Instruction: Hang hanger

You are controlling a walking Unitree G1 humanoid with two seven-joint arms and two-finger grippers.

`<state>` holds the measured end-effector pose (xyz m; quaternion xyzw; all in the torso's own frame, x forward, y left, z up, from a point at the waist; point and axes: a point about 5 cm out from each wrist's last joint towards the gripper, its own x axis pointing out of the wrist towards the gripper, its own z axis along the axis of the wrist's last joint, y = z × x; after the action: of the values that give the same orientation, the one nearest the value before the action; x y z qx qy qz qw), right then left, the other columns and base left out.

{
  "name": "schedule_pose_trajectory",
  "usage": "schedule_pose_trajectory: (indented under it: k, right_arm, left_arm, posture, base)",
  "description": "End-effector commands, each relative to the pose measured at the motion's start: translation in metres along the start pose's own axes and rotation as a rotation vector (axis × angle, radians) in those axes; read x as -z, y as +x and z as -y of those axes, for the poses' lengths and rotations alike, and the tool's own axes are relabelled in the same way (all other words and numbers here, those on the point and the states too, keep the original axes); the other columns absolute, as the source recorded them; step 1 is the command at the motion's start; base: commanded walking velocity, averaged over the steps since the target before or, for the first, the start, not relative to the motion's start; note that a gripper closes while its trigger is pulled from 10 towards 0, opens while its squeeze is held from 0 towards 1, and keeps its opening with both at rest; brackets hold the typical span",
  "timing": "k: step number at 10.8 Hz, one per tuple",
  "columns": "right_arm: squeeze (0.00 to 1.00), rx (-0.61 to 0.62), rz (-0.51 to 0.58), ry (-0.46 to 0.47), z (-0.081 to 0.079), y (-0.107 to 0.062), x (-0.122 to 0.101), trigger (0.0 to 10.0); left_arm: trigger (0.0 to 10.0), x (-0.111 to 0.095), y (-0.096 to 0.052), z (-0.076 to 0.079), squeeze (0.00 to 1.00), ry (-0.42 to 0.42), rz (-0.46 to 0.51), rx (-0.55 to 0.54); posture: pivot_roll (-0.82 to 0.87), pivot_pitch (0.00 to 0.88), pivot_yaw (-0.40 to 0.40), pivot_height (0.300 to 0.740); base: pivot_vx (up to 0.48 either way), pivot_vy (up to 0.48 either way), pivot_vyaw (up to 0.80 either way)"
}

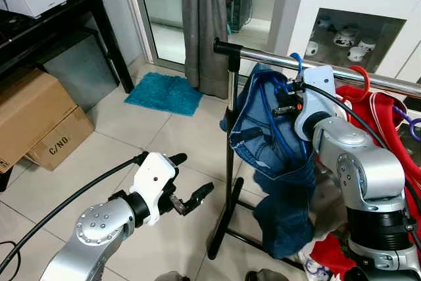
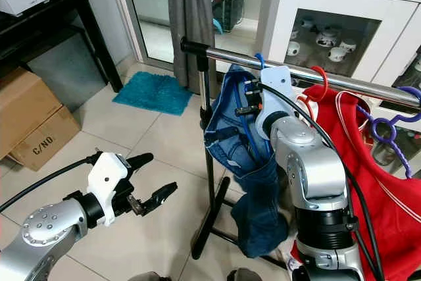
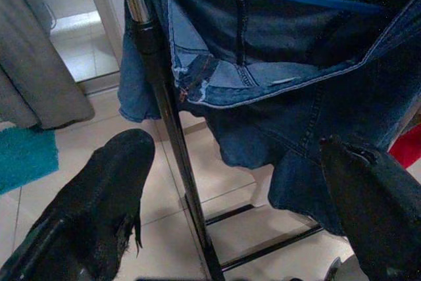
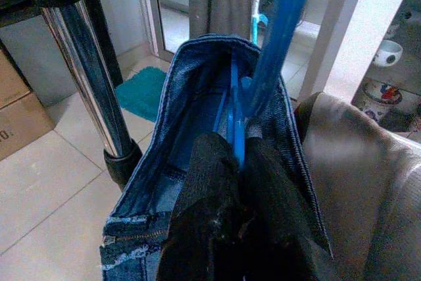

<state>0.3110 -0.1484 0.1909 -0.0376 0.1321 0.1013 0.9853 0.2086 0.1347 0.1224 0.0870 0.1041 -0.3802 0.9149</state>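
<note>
A blue hanger [image 1: 284, 106] carries blue jeans [image 1: 279, 182], and its hook [image 1: 297, 62] rests over the chrome rail [image 1: 289, 62] of a clothes rack. My right gripper [image 4: 233, 153] is shut on the blue hanger just under the hook, at the jeans' waistband [image 4: 197, 97]. Low on the left, my left gripper [image 1: 191, 179] stands open above the floor, short of the rack's upright pole [image 1: 230, 136], with nothing between its fingers [image 3: 105, 195].
A red garment on a red hanger [image 1: 360, 80] and a purple hanger [image 2: 385, 126] hang farther right on the rail. Cardboard boxes [image 1: 36, 120] and a black desk [image 1: 59, 24] stand at left. A teal mat [image 1: 164, 93] and grey curtain [image 1: 204, 24] lie behind.
</note>
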Motion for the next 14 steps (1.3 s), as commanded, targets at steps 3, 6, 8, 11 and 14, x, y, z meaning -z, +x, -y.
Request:
schedule_pose_trajectory:
  k: [3,6,8,11,14]
  right_arm:
    - [0.00,-0.020,0.086,-0.006,-0.003,-0.003,-0.006,0.0]
    - [0.00,-0.022,0.289,-0.040,0.004,-0.020,-0.026,0.0]
    - [0.00,-0.126,0.236,-0.160,-0.006,-0.034,-0.017,0.0]
    - [0.00,-0.121,0.187,-0.110,-0.007,-0.041,0.015,0.0]
    - [0.00,-0.082,0.186,-0.019,-0.007,-0.050,0.045,0.0]
  left_arm:
    - [10.0,0.002,0.002,-0.002,0.00,0.008,0.000,-0.055]
    - [10.0,-0.008,0.008,-0.017,0.00,-0.021,0.067,-0.208]
    - [10.0,-0.009,0.009,-0.017,0.00,-0.032,0.092,-0.270]
    - [10.0,-0.003,0.006,-0.015,0.00,-0.081,0.110,-0.357]
    - [10.0,0.004,0.008,-0.003,0.00,-0.122,0.103,-0.353]
  posture:
    - [-0.02,0.038,0.061,0.740]
    - [-0.02,0.016,0.048,0.740]
    - [-0.03,0.007,0.048,0.740]
    - [-0.03,0.016,0.024,0.740]
    - [-0.06,0.010,0.021,0.740]
  base:
    - [0.000,0.000,0.00]
    - [0.000,0.000,0.00]
    - [0.000,0.000,0.00]
    - [0.000,0.000,0.00]
    - [-0.340,0.000,0.00]
